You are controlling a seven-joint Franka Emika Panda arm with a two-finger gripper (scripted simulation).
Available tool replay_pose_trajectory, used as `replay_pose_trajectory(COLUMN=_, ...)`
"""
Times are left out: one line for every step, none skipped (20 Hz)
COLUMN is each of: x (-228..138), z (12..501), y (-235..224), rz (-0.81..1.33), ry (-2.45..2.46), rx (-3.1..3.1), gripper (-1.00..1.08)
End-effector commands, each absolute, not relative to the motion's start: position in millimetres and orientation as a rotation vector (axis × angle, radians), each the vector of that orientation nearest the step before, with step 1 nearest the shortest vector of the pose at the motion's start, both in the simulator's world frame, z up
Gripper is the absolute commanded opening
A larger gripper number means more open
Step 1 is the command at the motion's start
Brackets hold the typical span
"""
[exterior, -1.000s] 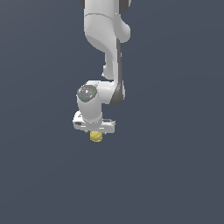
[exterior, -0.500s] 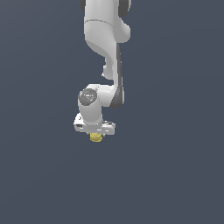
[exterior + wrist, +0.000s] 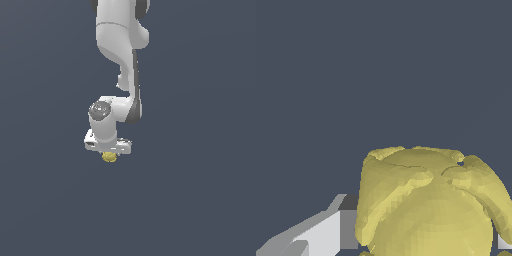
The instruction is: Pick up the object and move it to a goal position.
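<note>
Yellow lumpy object [image 3: 109, 157] sits gripped between white fingers [image 3: 321, 232]; a shallow hold could let it slip

Flat, even simulator lighting; sharp, shadowless, no glare.

A plain, flat dark slate-blue backdrop [image 3: 200, 200] fills both views, evenly lit, with no visible furniture

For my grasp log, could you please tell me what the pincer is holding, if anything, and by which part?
The pincer appears shut on the yellow lumpy object, gripping its opposite sides; the contact points themselves are mostly hidden.
</note>
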State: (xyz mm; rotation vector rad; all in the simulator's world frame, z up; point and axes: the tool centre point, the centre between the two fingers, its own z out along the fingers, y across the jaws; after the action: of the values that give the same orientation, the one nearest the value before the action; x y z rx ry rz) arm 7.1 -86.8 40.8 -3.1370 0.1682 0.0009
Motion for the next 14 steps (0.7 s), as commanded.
replay_pose_trajectory(x=8, z=45, y=-89, rz=0.0, ry=0.168, rx=-3.137, gripper=-1.0)
replay_pose_trajectory(x=8, z=48, y=-90, rz=0.0, ry=0.168, rx=-3.137, gripper=-1.0)
replay_pose_trajectory(x=8, z=52, y=-92, rz=0.0, ry=0.168, rx=-3.137, gripper=-1.0)
replay_pose_trajectory(x=8, z=57, y=-94, rz=0.0, ry=0.168, rx=-3.137, gripper=-1.0)
replay_pose_trajectory(x=8, z=62, y=-96, rz=0.0, ry=0.168, rx=-3.137, gripper=-1.0)
replay_pose_trajectory(x=9, z=68, y=-99, rz=0.0, ry=0.168, rx=-3.137, gripper=-1.0)
replay_pose_trajectory(x=9, z=74, y=-102, rz=0.0, ry=0.168, rx=-3.137, gripper=-1.0)
replay_pose_trajectory(x=9, z=81, y=-105, rz=0.0, ry=0.168, rx=-3.137, gripper=-1.0)
replay_pose_trajectory(x=10, z=89, y=-109, rz=0.0, ry=0.168, rx=-3.137, gripper=-1.0)
replay_pose_trajectory(x=10, z=97, y=-112, rz=0.0, ry=0.168, rx=-3.137, gripper=-1.0)
replay_pose_trajectory(x=11, z=106, y=-116, rz=0.0, ry=0.168, rx=-3.137, gripper=-1.0)
replay_pose_trajectory(x=12, z=115, y=-120, rz=0.0, ry=0.168, rx=-3.137, gripper=-1.0)
replay_pose_trajectory(x=12, z=123, y=-124, rz=0.0, ry=0.168, rx=-3.137, gripper=-1.0)
replay_pose_trajectory(x=13, z=132, y=-128, rz=0.0, ry=0.168, rx=-3.137, gripper=-1.0)
